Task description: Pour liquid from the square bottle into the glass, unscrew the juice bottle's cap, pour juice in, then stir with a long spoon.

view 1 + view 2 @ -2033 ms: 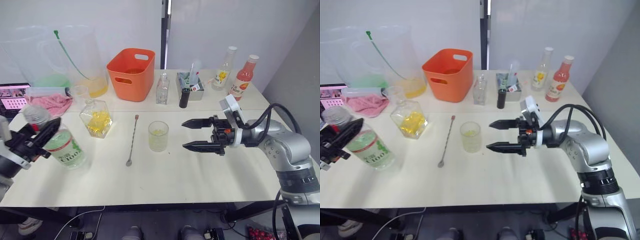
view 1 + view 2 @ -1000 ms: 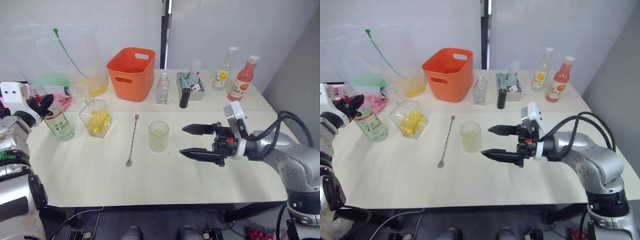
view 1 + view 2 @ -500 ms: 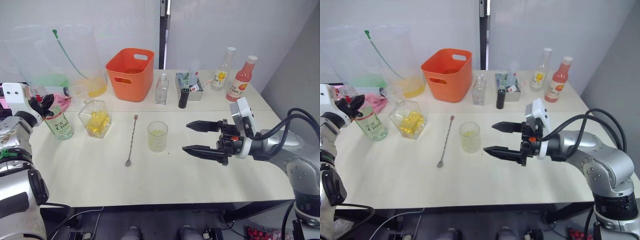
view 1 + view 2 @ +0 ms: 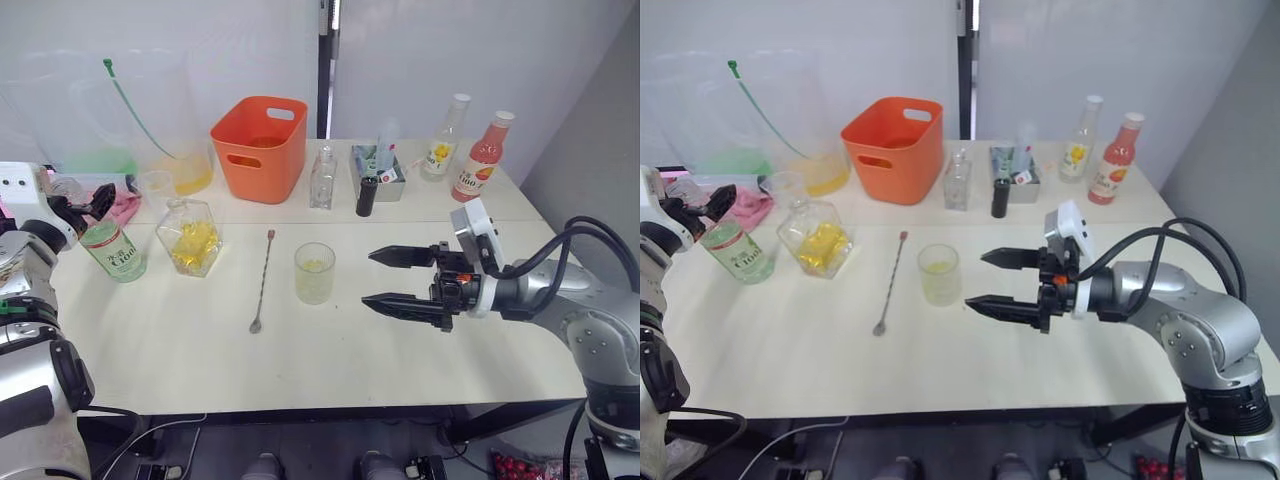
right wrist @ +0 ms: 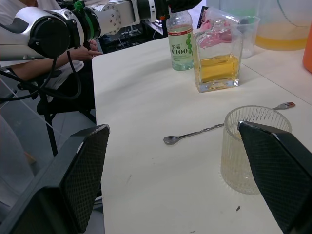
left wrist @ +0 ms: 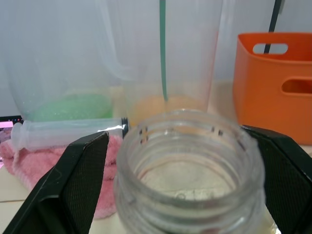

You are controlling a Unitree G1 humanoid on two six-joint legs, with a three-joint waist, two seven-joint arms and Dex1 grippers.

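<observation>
Where the white table (image 4: 330, 365) runs out to the far left: juice bottle (image 4: 112, 250) upright, its clear cap still on. Left gripper (image 4: 75, 207) up at the bottle's mouth, fingers spread to either side of the neck with a gap each side in the left wrist view (image 6: 187, 170); not clamped on the glass.

Just right of the juice bottle: square bottle (image 4: 193, 237), upright, yellow liquid in its lower part. Right of that, long spoon (image 4: 262, 283) flat on the table, bowl at the near end, handle pointing far. Right of the spoon: glass (image 4: 314, 273), upright, a little pale yellow liquid at the bottom.

Right gripper (image 4: 378, 278) well above the table, just right of the glass and apart from it, fingers wide apart and pointing left, holding nothing.

Along the far edge, left to right: big clear pitchers (image 4: 120, 115) with green and orange contents, pink cloth (image 4: 124, 204), small measuring cup (image 4: 158, 188), orange tub (image 4: 259, 146), slim clear bottle (image 4: 322, 180), small tray (image 4: 378, 165) with a black cylinder (image 4: 365, 196) in front, yellow-labelled bottle (image 4: 443, 140), pink-red bottle (image 4: 478, 159)
</observation>
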